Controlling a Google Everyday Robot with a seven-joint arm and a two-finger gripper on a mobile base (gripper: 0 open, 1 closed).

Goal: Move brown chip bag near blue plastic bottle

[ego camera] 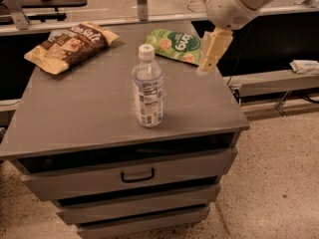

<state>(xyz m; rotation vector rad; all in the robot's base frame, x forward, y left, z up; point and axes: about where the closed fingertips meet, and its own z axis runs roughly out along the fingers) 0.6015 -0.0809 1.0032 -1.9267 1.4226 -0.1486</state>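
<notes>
While brown chip bag (70, 46) lies at desk (89, 118) back corner, well apart from blue plastic bottle (147, 88), task looks unstarted; gripper (207, 66) hovers by green snack bag (177, 45), empty, fully open.

Where things sit on your cabinet (79, 113)

You have the bottle (147, 88) standing upright near the front edge of the top. The chip bag (70, 46) lies flat at the back left corner, well apart from the bottle. The snack bag (177, 45) lies behind the bottle and to its right, near the back edge. Your gripper (209, 54) hangs over the right side of the top, just beside the snack bag. The drawers (138, 175) sit under the top, at the front.
</notes>
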